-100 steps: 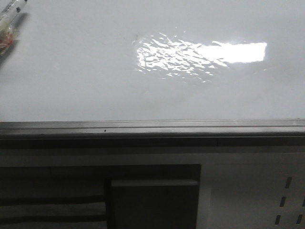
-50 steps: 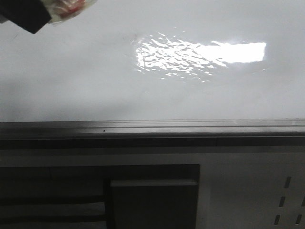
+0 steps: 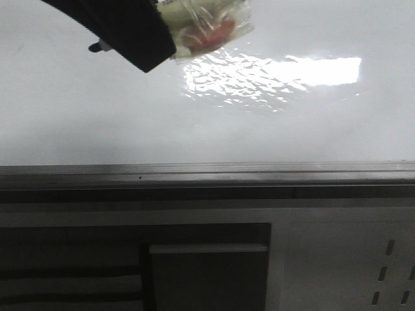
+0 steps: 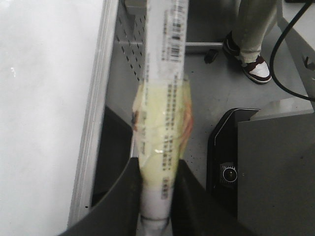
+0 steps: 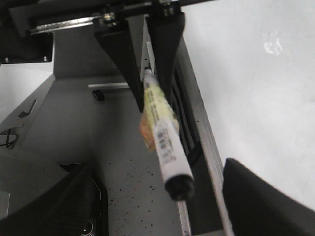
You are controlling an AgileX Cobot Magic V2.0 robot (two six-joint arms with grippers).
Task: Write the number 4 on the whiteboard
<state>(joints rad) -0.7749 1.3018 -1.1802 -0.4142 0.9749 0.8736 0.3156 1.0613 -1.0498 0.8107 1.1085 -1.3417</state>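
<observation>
Moving in from the upper left corner of the front view, the left gripper (image 3: 139,35) is now reaching further across the whiteboard (image 3: 207,123), towards the bright rippled glare. Its dark jaws are closing tightly around a white marker (image 4: 162,64) wrapped in yellowish tape, seen in the left wrist view with a barcode label running along its barrel. The right wrist view is showing the same marker (image 5: 165,142) hanging from those jaws, its black capped or tipped end pointing away from the board's grey frame. The right gripper (image 5: 157,206) is showing only as two dark jaws spread well apart, holding nothing. The whiteboard is standing blank: no stroke of the number 4 is visible anywhere on it. By the look of things, the writing is not yet started, and the marker's tip is still needing to be brought against the board
</observation>
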